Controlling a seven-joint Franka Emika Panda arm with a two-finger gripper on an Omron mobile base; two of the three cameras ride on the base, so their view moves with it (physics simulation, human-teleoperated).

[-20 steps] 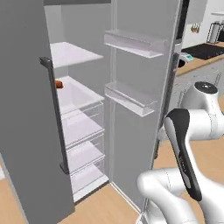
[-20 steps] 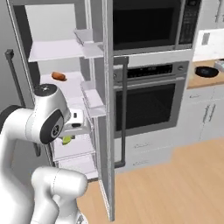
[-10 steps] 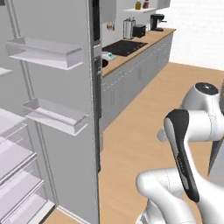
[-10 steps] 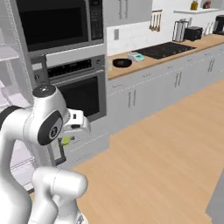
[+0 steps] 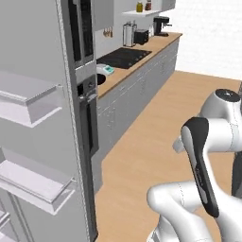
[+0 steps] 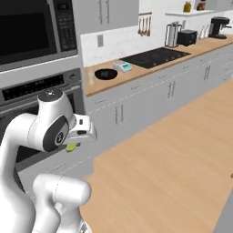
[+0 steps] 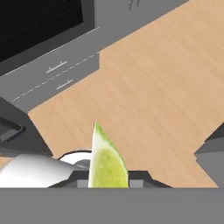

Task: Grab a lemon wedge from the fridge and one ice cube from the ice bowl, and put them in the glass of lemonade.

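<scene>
Fingers (image 7: pixel 107 181) pinch the lemon wedge (image 7: pixel 105 159), and with the view swung from the fridge (image 5: pixel 42 118) toward the counter (image 6: pixel 150 68), the ice bowl (image 6: pixel 105 73) likely comes next.

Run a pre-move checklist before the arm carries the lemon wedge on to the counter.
1. Lemon wedge held in the gripper: ok, jaws shut on it.
2. Wedge seated securely: cannot tell, the contact is cut off at the hand view's lower edge.
3. Ice bowl located on the counter: ok.
4. Glass of lemonade located: cannot tell.
5. Wooden floor toward the counter free of obstacles: ok.
6. Fridge door closed: not ok, open beside the base.
</scene>
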